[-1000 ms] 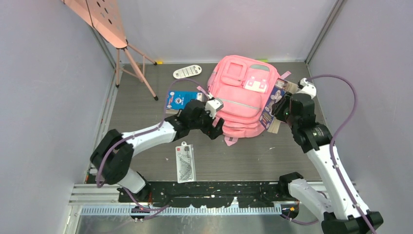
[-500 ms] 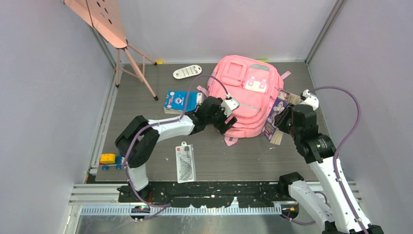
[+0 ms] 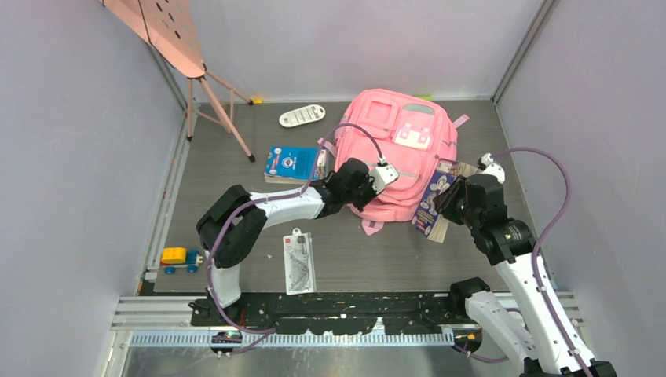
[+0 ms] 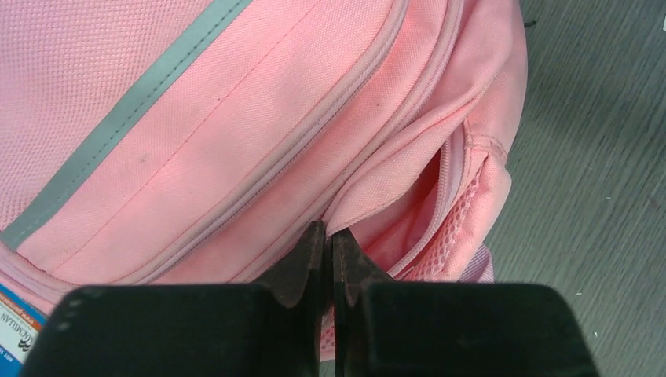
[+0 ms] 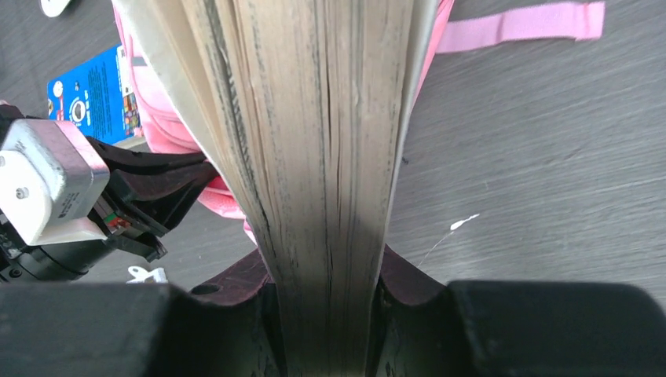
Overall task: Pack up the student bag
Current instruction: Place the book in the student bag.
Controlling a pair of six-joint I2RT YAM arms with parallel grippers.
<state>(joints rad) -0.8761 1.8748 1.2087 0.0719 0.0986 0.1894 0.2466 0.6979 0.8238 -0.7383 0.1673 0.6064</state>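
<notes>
The student bag (image 3: 393, 149), a big pink backpack with grey trim, lies flat at the back middle of the table. My left gripper (image 3: 375, 188) is at its near edge. In the left wrist view the gripper (image 4: 328, 236) is shut, its tips pinching a fold of the bag (image 4: 236, 118) beside an open mesh-lined pocket (image 4: 459, 220). My right gripper (image 3: 449, 200) is shut on a thick book (image 3: 430, 200) with a purple cover, held on edge against the bag's near right corner. The right wrist view shows the book's page edges (image 5: 322, 118) filling the jaws.
A blue book (image 3: 292, 162) lies left of the bag. A white oblong case (image 3: 302, 115) lies behind it. A packaged ruler set (image 3: 298, 261) sits near the front edge and a small toy car (image 3: 179, 257) at the left. A pink stand (image 3: 224, 110) occupies the back left corner.
My left gripper has slid right along the bag's near edge and gone from open to shut. The right gripper has carried the book a little left and nearer, towards the bag's corner.
</notes>
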